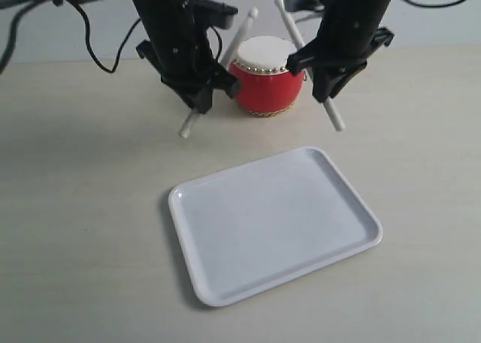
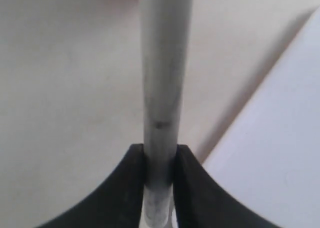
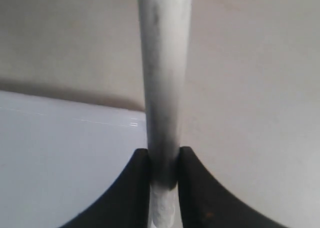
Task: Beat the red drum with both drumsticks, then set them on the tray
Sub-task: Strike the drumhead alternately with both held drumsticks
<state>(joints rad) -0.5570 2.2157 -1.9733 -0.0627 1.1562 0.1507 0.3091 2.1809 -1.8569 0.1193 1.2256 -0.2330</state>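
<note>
Sticks poised beside the red drum (image 1: 264, 81) on the worktop (image 1: 75, 207): the left tool (image 1: 198, 101) clenches the left drumstick (image 1: 188, 125), and the right tool (image 1: 328, 87) grips the right drumstick (image 1: 335, 119), both lower tips angled down toward the worktop, away from the cream skin. The white tray (image 1: 274, 223) lies near the drum, on the camera's side.

A pale, faintly wood-grained tabletop (image 1: 75, 207) runs back to a plain light grey wall (image 1: 443, 23).
</note>
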